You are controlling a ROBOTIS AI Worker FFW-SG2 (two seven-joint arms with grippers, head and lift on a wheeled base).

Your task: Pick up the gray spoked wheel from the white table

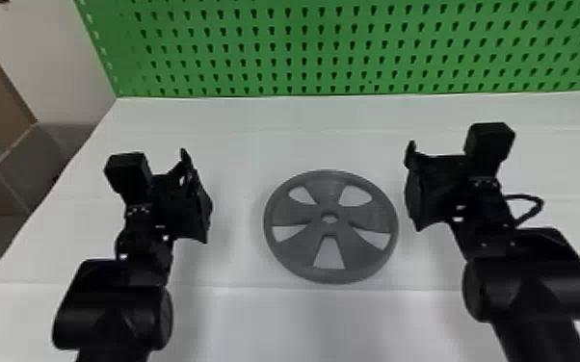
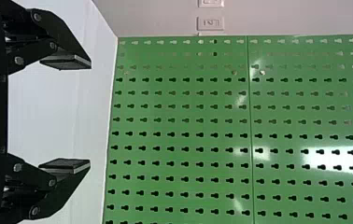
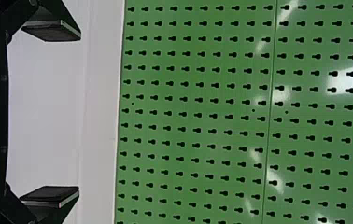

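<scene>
Centrally, gray spoked wheel flat on white counter | left pincer off to its left, released, fingers spread | right pincer off to its right, likewise wide apart | green pegboard upright behind counter

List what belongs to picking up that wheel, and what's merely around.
For the job:
- gray spoked wheel, flat on the white table
- left gripper, open
- right gripper, open

Merely around:
- green pegboard behind the table
- wall plate beyond the pegboard
</scene>
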